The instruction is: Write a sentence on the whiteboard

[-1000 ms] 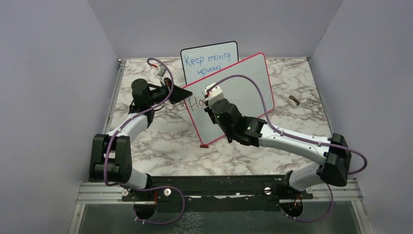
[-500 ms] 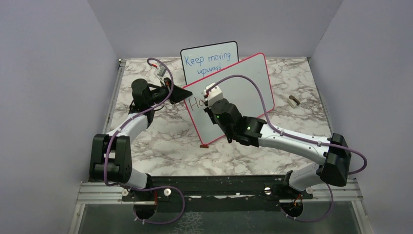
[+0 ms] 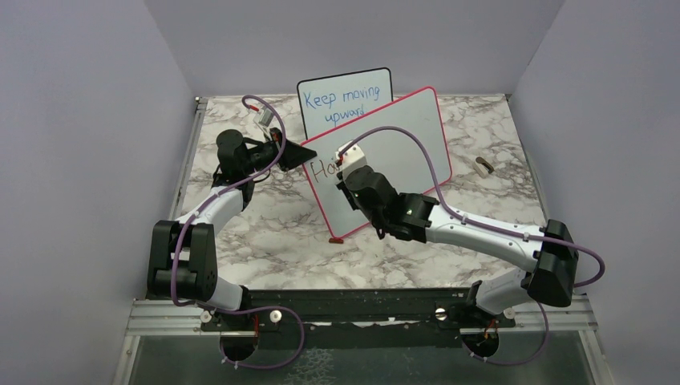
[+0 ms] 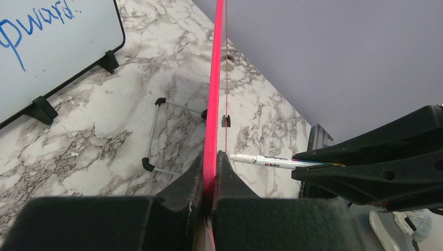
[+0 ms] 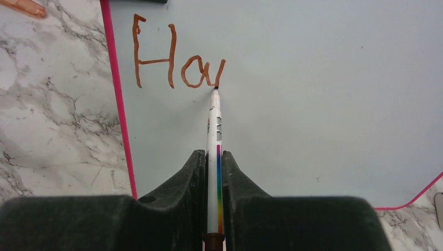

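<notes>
The whiteboard (image 3: 405,132) with a pink-red frame stands tilted on the marble table; its face fills the right wrist view (image 5: 313,78) and its edge (image 4: 214,89) runs up the left wrist view. My left gripper (image 3: 303,154) (image 4: 211,157) is shut on the board's left edge. My right gripper (image 3: 346,164) (image 5: 214,157) is shut on a white marker (image 5: 214,130) with a rainbow stripe, also seen in the left wrist view (image 4: 266,161). The sentence (image 5: 175,55) reads "Ha" plus one short stroke in brownish red (image 3: 326,169). The marker tip touches the foot of that stroke.
A smaller black-framed board (image 3: 345,100) with blue "Keep moving upward" stands behind; its corner shows in the left wrist view (image 4: 57,47). A small eraser-like object (image 3: 483,166) lies at the right. A wire stand (image 4: 172,133) sits behind the whiteboard. An orange marker cap (image 5: 23,6) lies left.
My right gripper has shifted slightly down along the board with the marker. The left arm and the board have not moved.
</notes>
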Controlling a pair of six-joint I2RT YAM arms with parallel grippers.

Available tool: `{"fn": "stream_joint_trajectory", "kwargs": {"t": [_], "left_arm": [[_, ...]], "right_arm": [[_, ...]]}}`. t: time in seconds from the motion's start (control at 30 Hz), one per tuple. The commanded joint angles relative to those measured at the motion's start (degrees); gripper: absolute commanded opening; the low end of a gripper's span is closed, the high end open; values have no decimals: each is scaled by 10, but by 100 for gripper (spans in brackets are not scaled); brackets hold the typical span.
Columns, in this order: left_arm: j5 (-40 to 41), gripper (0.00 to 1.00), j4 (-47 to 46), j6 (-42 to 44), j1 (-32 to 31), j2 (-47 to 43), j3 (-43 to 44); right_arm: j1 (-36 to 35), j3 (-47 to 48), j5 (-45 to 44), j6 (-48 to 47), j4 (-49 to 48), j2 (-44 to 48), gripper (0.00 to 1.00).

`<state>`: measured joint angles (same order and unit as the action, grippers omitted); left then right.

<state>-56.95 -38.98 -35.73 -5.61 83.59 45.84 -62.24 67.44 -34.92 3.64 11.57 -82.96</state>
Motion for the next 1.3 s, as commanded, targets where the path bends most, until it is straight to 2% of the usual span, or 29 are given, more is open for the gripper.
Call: {"fn": "stream_joint_trajectory", "kwargs": {"t": [0.0, 0.57, 0.93, 1.27], "left_arm": [[-5, 0, 20, 31, -6, 10, -1], [-5, 0, 21, 31, -5, 11, -1], [-5, 0, 21, 31, -5, 12, 0], [-5, 0, 21, 31, -5, 11, -1]], "right_arm": [[2, 7, 26, 23, 48, 2, 1], [2, 12, 56, 31, 77, 12, 1], [2, 10, 5, 1, 1, 41, 1], [3, 9, -15, -15, -49, 21, 1]]}}
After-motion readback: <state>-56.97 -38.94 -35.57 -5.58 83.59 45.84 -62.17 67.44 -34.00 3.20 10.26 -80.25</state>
